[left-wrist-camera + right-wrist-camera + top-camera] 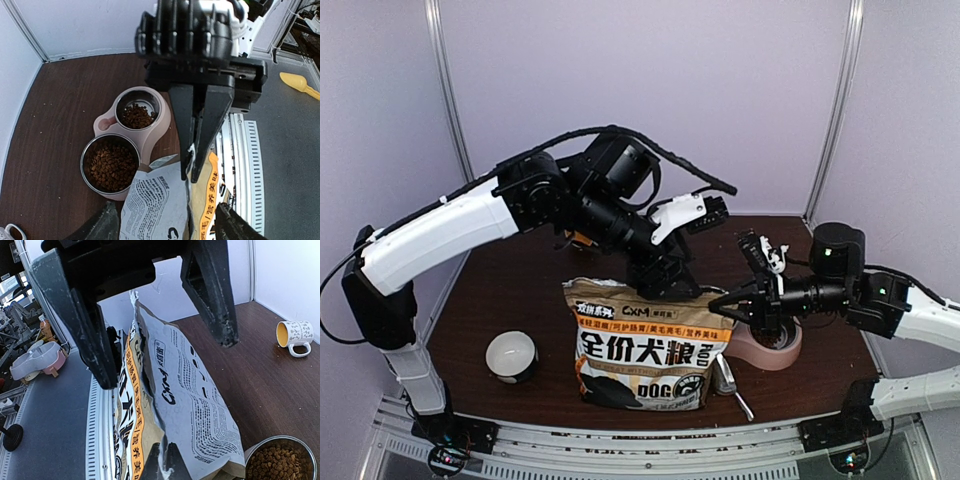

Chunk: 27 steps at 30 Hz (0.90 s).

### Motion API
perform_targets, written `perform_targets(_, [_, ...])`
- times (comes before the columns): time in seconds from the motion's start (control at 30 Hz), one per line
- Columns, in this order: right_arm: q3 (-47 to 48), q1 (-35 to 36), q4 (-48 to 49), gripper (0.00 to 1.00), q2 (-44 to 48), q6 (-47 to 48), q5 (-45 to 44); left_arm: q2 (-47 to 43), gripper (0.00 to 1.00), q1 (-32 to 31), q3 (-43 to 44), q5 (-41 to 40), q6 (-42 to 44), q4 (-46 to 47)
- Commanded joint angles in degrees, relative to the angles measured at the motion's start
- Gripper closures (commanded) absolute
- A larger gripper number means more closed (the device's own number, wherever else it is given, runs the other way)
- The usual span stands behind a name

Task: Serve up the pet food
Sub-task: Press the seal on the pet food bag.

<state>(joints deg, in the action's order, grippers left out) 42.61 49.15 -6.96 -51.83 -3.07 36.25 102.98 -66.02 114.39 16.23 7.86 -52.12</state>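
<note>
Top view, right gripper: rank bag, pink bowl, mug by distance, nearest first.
From the right gripper:
1. bag: centre of the table, its top corner at the fingertips.
2. pink bowl: right side, just under the gripper.
3. mug: back of the table, beyond the bag.

Lab test booth, white walls (640, 80), brown table (510, 290)
</note>
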Motion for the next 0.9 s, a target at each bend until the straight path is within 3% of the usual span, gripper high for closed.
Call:
perform_targets(0.0, [0.2, -0.4, 5.4, 1.00, 3.4, -1.3, -2.0, 0.3, 0.32, -0.4, 1.7, 1.4, 1.7, -2.9])
perform_targets(0.4, [-0.6, -0.4, 7.8, 1.00, 4.3, -2.1, -2.7, 1.0, 0.48, -0.9, 0.2, 2.3, 1.9, -5.6])
perform_targets(0.6, [-1.0, -0.4, 8.9, 1.00, 4.5, -2.8, -2.8, 0.8, 0.72, -0.9, -0.8, 2.0, 1.8, -6.2])
perform_targets(0.77, [-1.5, -0.3, 10.0, 1.00, 4.5, -3.7, -2.8, -0.1, 0.99, -0.9, -1.4, 1.2, 2.0, -6.2])
perform_targets(0.87, [-1.6, -0.4, 10.3, 1.00, 4.5, -3.9, -2.9, -0.7, 1.00, -0.9, -1.6, 0.3, 2.3, -6.2])
